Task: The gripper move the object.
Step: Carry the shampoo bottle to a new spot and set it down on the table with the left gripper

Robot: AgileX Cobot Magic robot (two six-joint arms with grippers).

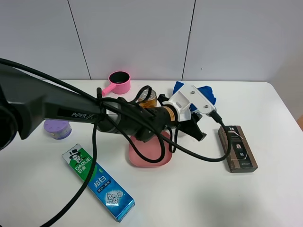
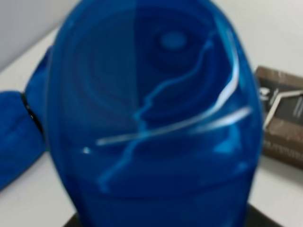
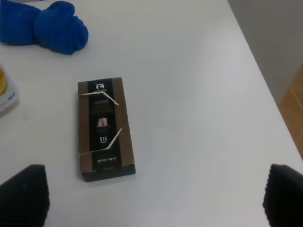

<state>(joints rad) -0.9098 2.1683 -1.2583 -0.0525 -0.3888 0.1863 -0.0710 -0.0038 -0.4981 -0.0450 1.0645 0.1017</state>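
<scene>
The bottle's blue cap (image 2: 156, 118) fills the left wrist view, blurred and very close. In the high view the bottle is hidden under my left arm's white bracket (image 1: 191, 100). A sliver of its white body with a yellow label shows at the edge of the right wrist view (image 3: 5, 97). My left gripper (image 1: 196, 128) reaches across the middle, over the bottle's place, and its fingers do not show clearly. My right gripper (image 3: 151, 198) is open and empty above the table, with only its dark fingertips (image 3: 21, 194) in view.
A brown box (image 1: 237, 147) lies right of the left gripper. A blue cloth (image 1: 207, 92) lies behind it. A gold can (image 1: 147, 98), a pink plate (image 1: 149, 153), a pink scoop (image 1: 118, 82), a purple pot (image 1: 57, 127) and a toothpaste box (image 1: 97, 182) stand to the left.
</scene>
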